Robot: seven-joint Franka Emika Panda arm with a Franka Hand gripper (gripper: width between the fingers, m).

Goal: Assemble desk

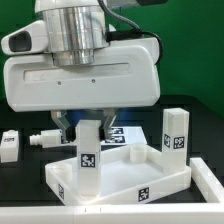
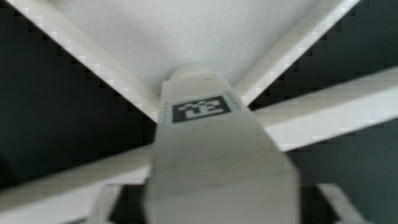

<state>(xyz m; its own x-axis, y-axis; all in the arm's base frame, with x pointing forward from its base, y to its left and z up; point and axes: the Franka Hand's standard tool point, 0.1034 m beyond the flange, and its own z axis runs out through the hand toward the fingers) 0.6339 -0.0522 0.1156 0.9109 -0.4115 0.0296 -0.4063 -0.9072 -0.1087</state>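
White rimmed desk top (image 1: 112, 184), tagged square leg (image 1: 89, 150) upright in corner

Exterior view close, low; wrist view tight down the shared leg (image 1: 88, 142) (image 2: 210, 160)

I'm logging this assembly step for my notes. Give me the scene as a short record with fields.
desk top: flat on the table, rim up
first leg: upright on the desk top, toward the exterior view's left
second leg: upright at the exterior view's right corner
loose leg: lying on the table beside the desk top
gripper: jaws either side of first leg; grip unclear
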